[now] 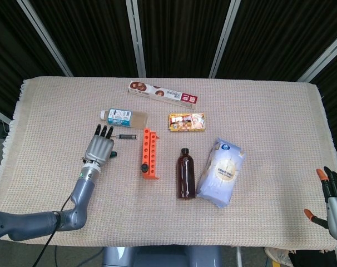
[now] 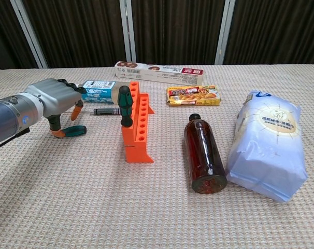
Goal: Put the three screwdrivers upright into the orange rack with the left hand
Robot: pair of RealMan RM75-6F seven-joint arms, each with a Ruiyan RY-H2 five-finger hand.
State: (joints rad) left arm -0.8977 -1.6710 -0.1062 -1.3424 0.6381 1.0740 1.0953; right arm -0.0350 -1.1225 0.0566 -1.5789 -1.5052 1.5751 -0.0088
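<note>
The left hand (image 2: 56, 101) is hovering, fingers spread, over the green screwdriver (image 2: 73, 130) lying on the table (image 2: 95, 207). It is looking light, rigid and prone to rolling; gripping the ribbed handle seems best.

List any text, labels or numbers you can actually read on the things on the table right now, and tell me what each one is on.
Nothing can be read with confidence.
Long box: print on its red end, too blurred.
Clear bottle: blue-and-white label, print too small.
Snack box: red band with lettering, unreadable.
White bag: round emblem and blue logo, illegible.
Brown bottle, orange rack, screwdrivers: no markings visible.
</note>
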